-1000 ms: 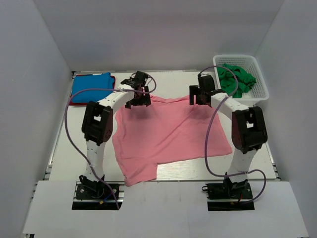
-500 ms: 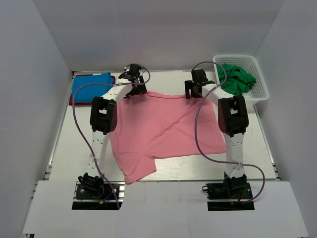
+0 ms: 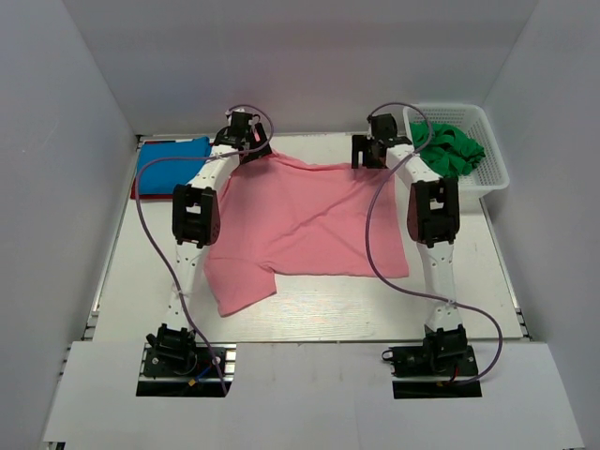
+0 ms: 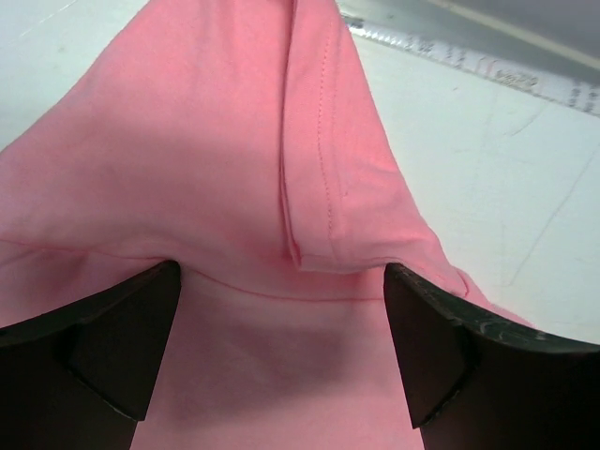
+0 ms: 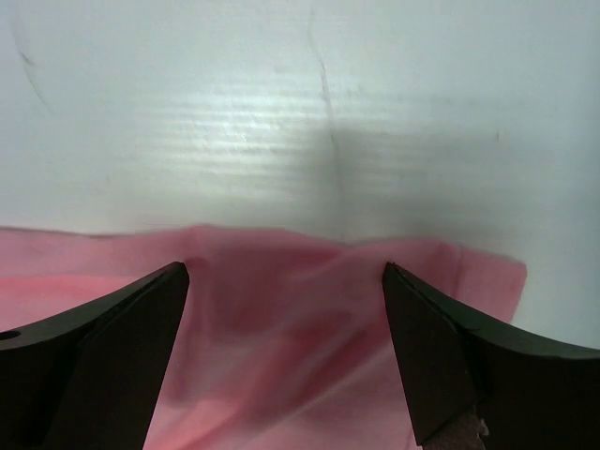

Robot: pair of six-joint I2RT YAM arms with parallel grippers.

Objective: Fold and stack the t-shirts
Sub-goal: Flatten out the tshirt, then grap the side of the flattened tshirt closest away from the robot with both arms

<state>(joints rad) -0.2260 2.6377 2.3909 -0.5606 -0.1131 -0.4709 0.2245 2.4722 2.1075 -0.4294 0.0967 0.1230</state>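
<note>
The salmon pink t-shirt (image 3: 305,220) lies spread flat in the middle of the table, with one sleeve sticking out at the near left. Both arms reach to its far edge. My left gripper (image 3: 251,153) is open over the far left corner. In the left wrist view (image 4: 281,272) the jaws stand wide apart over a folded hem of the pink cloth (image 4: 234,141). My right gripper (image 3: 367,157) is open over the far right corner. In the right wrist view (image 5: 284,269) the shirt's edge (image 5: 309,328) lies between the spread jaws.
A folded bright blue t-shirt (image 3: 172,156) lies on a red one (image 3: 137,191) at the far left. A white lattice basket (image 3: 494,159) at the far right holds dark green t-shirts (image 3: 450,145). White walls enclose the table (image 3: 319,314).
Both grippers moved toward the far edge of the table and dragged the pink shirt with them. The shirt now lies farther back and flatter.
</note>
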